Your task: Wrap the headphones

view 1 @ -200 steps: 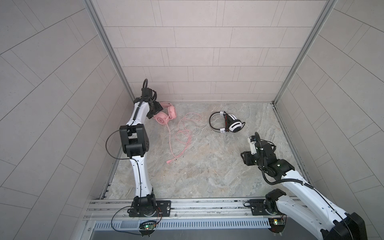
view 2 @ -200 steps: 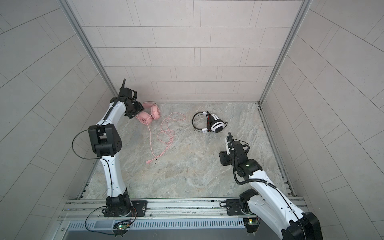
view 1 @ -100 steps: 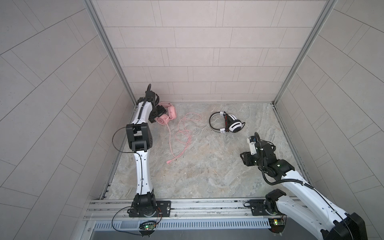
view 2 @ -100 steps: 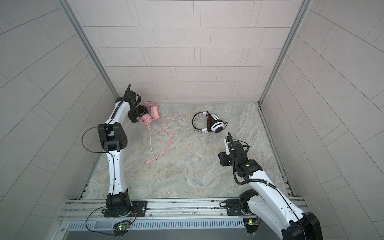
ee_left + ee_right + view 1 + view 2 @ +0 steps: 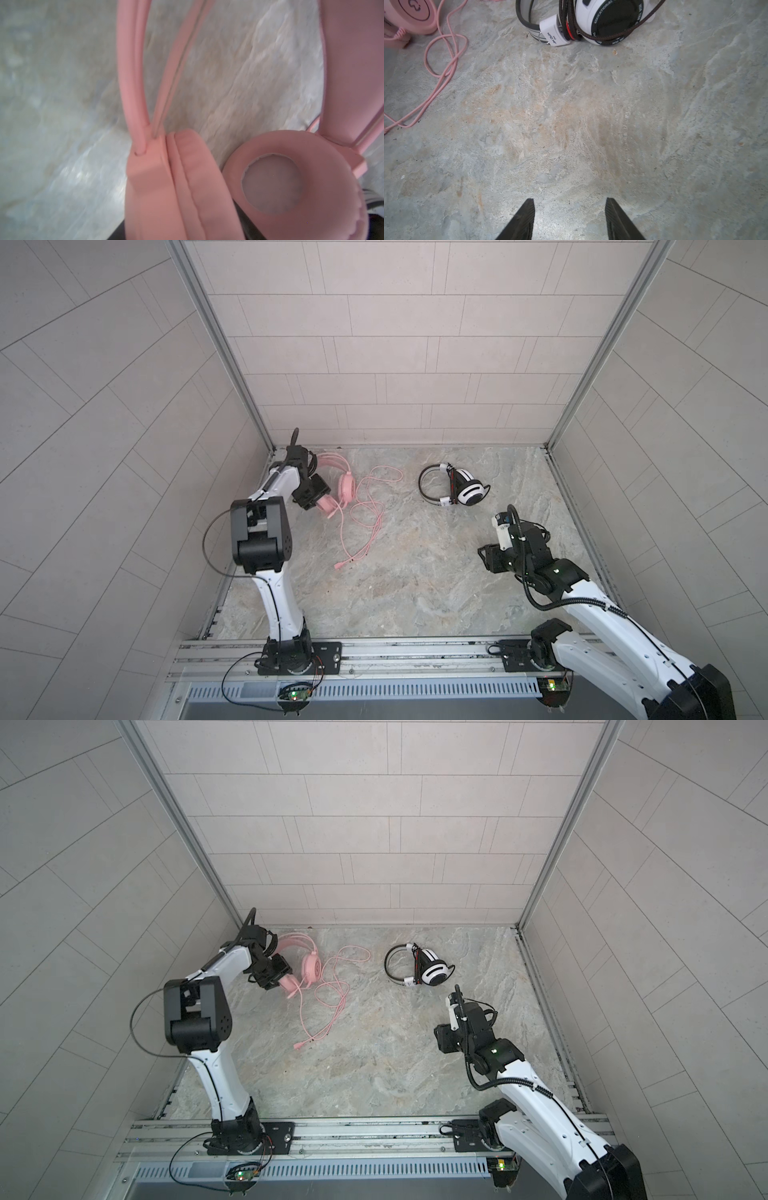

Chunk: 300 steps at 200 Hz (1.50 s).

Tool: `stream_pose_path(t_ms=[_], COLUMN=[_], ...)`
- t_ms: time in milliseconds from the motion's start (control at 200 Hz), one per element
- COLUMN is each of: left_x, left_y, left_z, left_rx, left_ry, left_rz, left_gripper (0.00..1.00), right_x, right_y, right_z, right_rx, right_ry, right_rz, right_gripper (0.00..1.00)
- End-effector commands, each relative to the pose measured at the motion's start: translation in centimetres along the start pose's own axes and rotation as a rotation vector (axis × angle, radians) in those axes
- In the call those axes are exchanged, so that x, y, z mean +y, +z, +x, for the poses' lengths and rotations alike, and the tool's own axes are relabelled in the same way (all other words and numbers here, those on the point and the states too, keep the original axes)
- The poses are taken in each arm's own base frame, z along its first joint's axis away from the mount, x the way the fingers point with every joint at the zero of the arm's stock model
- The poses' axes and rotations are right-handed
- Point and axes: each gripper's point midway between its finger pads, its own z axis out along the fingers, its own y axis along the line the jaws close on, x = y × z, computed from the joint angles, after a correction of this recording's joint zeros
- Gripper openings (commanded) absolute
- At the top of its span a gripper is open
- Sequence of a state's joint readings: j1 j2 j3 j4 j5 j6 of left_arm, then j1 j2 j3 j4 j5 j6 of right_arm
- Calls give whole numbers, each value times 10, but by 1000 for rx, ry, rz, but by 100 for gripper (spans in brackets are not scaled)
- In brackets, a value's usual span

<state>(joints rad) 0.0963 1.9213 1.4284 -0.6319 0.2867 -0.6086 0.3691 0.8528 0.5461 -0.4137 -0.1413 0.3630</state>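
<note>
Grasp step: pink headset (image 5: 347,488) lies far left, cable (image 5: 439,76) loose toward near; my left gripper (image 5: 319,501) sits at its near cup (image 5: 328,506), jaws' hold unreadable, right gripper (image 5: 570,200) spread, empty, this side of the white headset (image 5: 467,489), cord (image 5: 569,18) seemingly wound; next, firm that cup, gather cable.

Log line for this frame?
left gripper at pink headset, grip unclear | right gripper open, empty | pink cable loose | white-and-black headset, black cable wound
</note>
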Motion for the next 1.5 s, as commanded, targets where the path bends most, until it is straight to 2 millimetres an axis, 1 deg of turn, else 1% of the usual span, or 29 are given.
stream_pose_path(t_ms=[0,55,65,100,140,160,200,250,315,390,475,530,615,721,811,861,921,981,1081,1156,1296,1301,1311,1321,1426,1496], left_x=[-15,-12,-12,-9,-6,-7,-3,-4,-4,-10,-18,-21,-27,-34,-37,-38,-42,-46,-52,-54,-48,-48,-47,-46,-39,-32], left_y=[-15,-16,-16,-16,-17,-18,-16,-18,-22,-28,-39,-44,-52,-59,-55,-51,-46,-43,-43,-44,-48,-49,-49,-49,-54,-57], left_z=[26,52,58,74,91,98,115,133,151,170,186,196,207,214,220,224,230,237,246,251,251,251,251,251,250,250], left_rx=[-58,-49,-46,-44,-53,-55,-45,-44,-56,-80,-133,-171,-225,-288,-286,-265,-240,-214,-207,-208,-223,-224,-227,-227,-243,-250], left_ry=[14,9,12,20,43,25,23,32,24,26,30,21,-7,8,21,30,46,64,92,108,129,130,130,130,123,122], left_rz=[89,113,119,126,127,140,143,158,171,197,226,240,288,311,308,301,306,308,317,325,324,324,323,322,336,338], left_gripper=[61,61,61,61,61,61,61,61,61,61,62,63,63,63,63,64,65,66,67,69,71,71,71,71,71,72], right_x=[24,35,40,51,65,71,86,107,135,162,184,191,197,196,193,188,184,173,158,156,170,169,171,170,166,158], right_y=[-7,-4,-8,-9,-8,-7,-5,-2,3,12,22,29,37,51,65,72,80,90,111,125,146,148,149,151,170,178], right_z=[-26,-29,-38,-47,-53,-55,-59,-63,-65,-63,-61,-61,-59,-53,-47,-47,-49,-51,-56,-60,-65,-61,-64,-61,-50,-41], right_rx=[-54,-56,-76,-90,-96,-96,-91,-82,-61,-24,14,26,46,57,49,42,29,36,65,94,181,193,193,207,270,286], right_ry=[31,42,43,41,31,24,1,-41,-98,-145,-140,-117,-70,4,43,46,7,-15,-3,8,-4,-9,-13,-16,-26,-45], right_rz=[-88,-119,-130,-157,-180,-185,-193,-210,-218,-215,-224,-224,-224,-211,-189,-156,-114,-62,-20,-4,-26,-24,-26,-19,26,59], right_gripper=[56,56,56,56,56,56,56,56,56,56,56,56,56,60,62,63,63,63,63,63,63,63,63,63,63,62])
